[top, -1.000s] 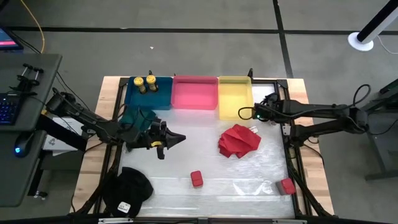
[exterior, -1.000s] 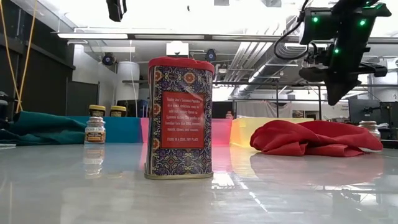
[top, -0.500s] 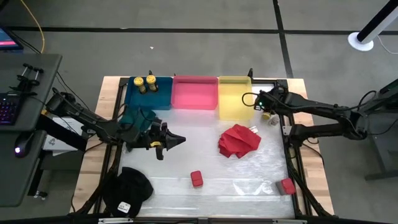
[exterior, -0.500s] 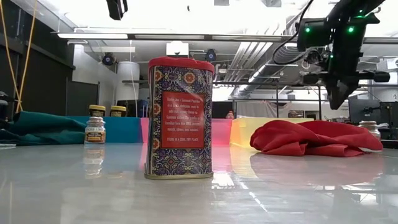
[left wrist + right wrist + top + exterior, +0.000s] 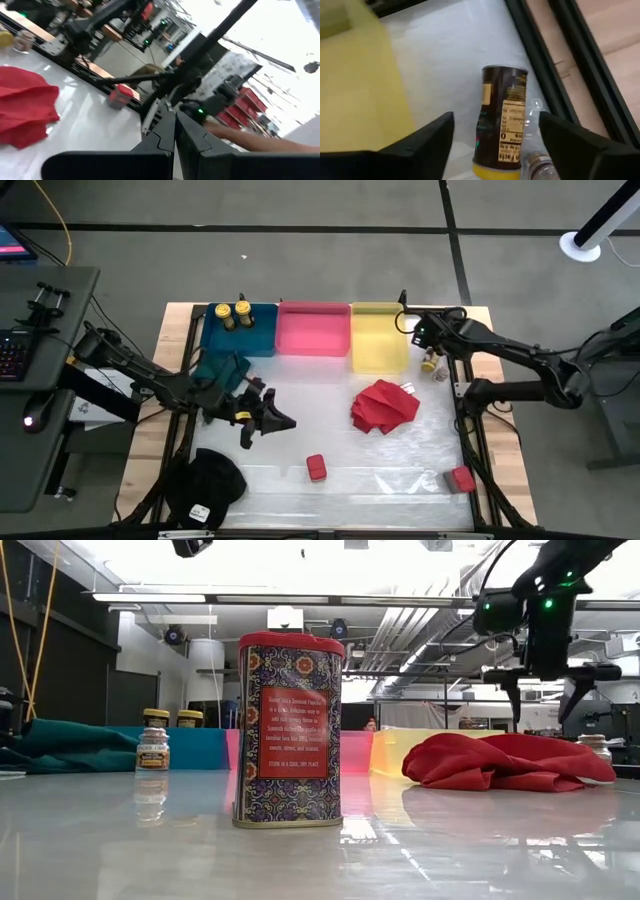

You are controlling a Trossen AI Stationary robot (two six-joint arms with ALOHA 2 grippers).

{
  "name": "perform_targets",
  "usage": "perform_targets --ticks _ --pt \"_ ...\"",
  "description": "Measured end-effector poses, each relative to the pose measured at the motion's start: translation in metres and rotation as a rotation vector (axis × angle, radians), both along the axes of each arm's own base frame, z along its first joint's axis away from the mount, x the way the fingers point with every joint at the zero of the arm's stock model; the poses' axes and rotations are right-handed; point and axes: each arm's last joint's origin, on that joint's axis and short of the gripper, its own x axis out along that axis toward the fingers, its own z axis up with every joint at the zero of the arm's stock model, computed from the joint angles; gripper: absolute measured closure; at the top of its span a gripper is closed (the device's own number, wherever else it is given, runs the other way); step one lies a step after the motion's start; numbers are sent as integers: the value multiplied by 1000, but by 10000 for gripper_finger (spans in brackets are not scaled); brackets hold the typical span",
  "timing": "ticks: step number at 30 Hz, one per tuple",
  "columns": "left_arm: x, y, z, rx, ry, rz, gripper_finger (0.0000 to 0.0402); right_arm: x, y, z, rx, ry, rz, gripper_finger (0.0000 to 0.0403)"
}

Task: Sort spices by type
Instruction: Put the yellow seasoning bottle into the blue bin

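My right gripper point(image 5: 428, 348) is open above the table's far right corner, beside the yellow bin point(image 5: 378, 340). In its wrist view, the fingers stand apart on either side of a brown jar with a yellow lid point(image 5: 502, 122), above it and clear of it. A small pale jar point(image 5: 537, 162) stands right next to that jar. My left gripper point(image 5: 272, 418) is shut and empty, left of the table's middle. Two yellow-lidded jars point(image 5: 233, 312) stand in the blue bin point(image 5: 255, 340). One red tin point(image 5: 316, 468) stands upright near the front middle, and another point(image 5: 461, 478) is at the front right.
The pink bin point(image 5: 314, 332) sits between the blue and yellow ones along the far edge. A crumpled red cloth point(image 5: 385, 406) lies right of centre. A teal cloth point(image 5: 220, 367) and a black cloth point(image 5: 205, 483) lie on the left. A small labelled jar point(image 5: 152, 750) stands by the teal cloth.
My right gripper has moved slightly toward the table's far edge and has turned, so that it now stands over the yellow-lidded jar. My left gripper has swung toward the near edge, staying shut.
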Motion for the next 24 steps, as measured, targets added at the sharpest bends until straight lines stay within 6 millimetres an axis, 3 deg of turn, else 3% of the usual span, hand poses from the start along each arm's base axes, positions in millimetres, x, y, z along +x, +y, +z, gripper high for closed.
perform_targets --ticks 5,16,24 --pt "2 6 0 10 -2 20 401 1 -14 -14 40 51 -71 81" --pt "14 51 0 -45 3 249 401 -3 -51 -46 137 124 -103 80" --pt "16 73 0 -17 -2 337 401 -4 -61 -62 235 102 -97 80"
